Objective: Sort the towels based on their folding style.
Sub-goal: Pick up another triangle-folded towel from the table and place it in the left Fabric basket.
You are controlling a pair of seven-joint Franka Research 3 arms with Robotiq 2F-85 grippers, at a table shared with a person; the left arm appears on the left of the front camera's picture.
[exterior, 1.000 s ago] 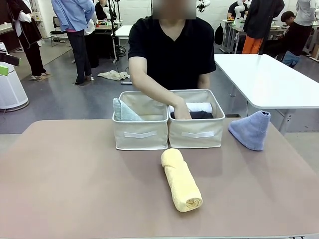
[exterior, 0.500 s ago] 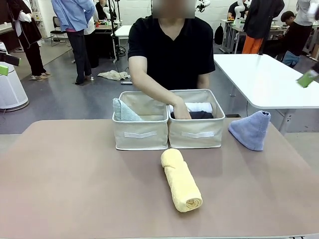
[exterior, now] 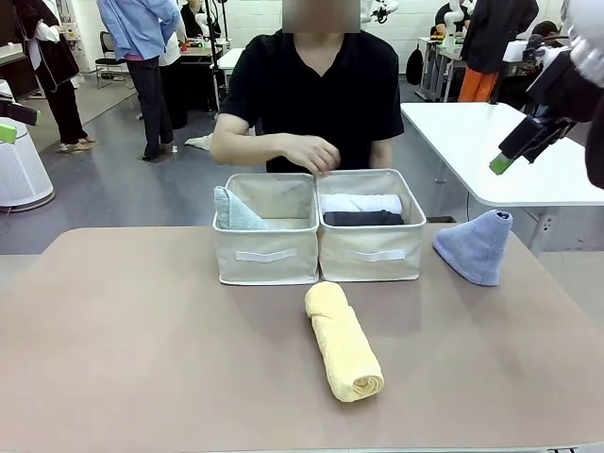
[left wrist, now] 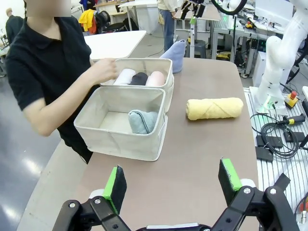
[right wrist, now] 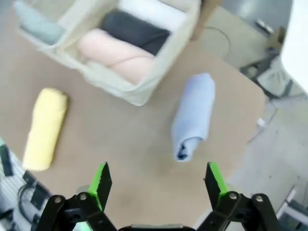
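Observation:
A yellow rolled towel [exterior: 344, 354] lies on the table in front of two beige bins. The left bin [exterior: 266, 253] holds a mint folded towel [exterior: 234, 209]. In the right bin [exterior: 370, 253] lie a white roll [exterior: 363, 202] and a dark grey roll [exterior: 363, 218]; the left wrist view adds a pink roll [left wrist: 155, 78]. A lavender-blue cone towel [exterior: 475, 245] stands right of the bins. My right gripper [exterior: 514, 151] hangs open high above it, with that towel [right wrist: 195, 115] below its spread fingers [right wrist: 158, 179]. My left gripper [left wrist: 172, 179] is open, high off the table's left side.
The person stands behind the bins with one hand just above their rims and the other arm down at the side. A white table [exterior: 500, 142] stands at the back right. In the left wrist view the other arm's base [left wrist: 274, 72] and cables [left wrist: 274, 139] sit past the table edge.
The person's hand has lifted out of the right bin. My right gripper has come into the front view at the upper right and moved inward and down.

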